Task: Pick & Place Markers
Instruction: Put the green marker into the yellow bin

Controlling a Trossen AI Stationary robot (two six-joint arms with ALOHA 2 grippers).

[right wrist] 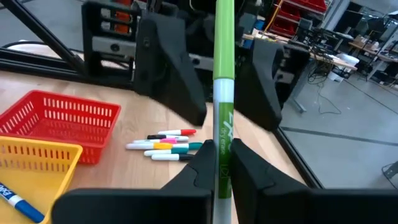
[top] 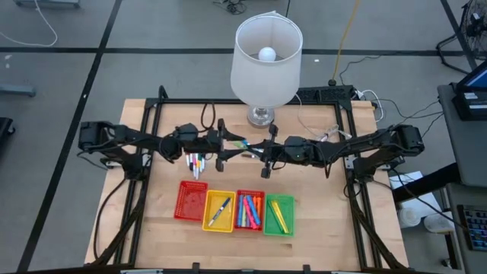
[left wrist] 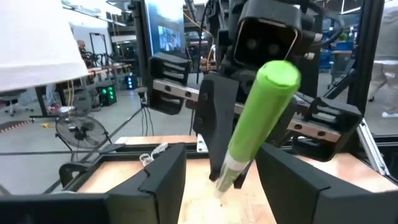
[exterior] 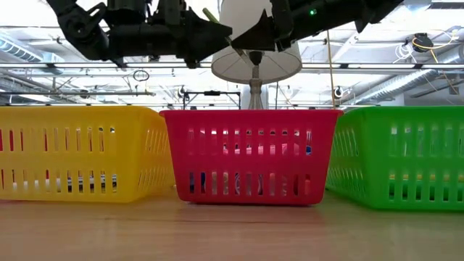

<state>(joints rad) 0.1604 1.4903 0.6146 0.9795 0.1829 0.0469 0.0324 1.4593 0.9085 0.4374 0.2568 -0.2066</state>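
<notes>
Nearest your edge of the table you have four mesh trays in a row: a red tray [top: 190, 200], a yellow tray [top: 218, 211] with one blue-capped marker [top: 221, 211] in it, a second red tray [top: 249, 210] crowded with blue, pink and orange markers [top: 249, 211], and a green tray [top: 278, 215] holding yellow-green markers [top: 277, 216]. Just beyond the trays, under the left arm, a small cluster of loose markers [right wrist: 166, 145] lies on the bare wood of the table [top: 319, 228]. Above that, over the middle of the table, your two arms meet nose to nose. The right gripper [right wrist: 219, 163] has its fingers pinched on the body of a green marker [right wrist: 222, 93], which you can see standing straight out from it toward the other arm. The left gripper [left wrist: 214, 180] faces it with its fingers [left wrist: 163, 180] spread on either side of the marker's green capped end [left wrist: 264, 106], apart from it rather than clamped. Farthest back, a lamp [top: 265, 57] with a white shade stands at the table's far edge.
</notes>
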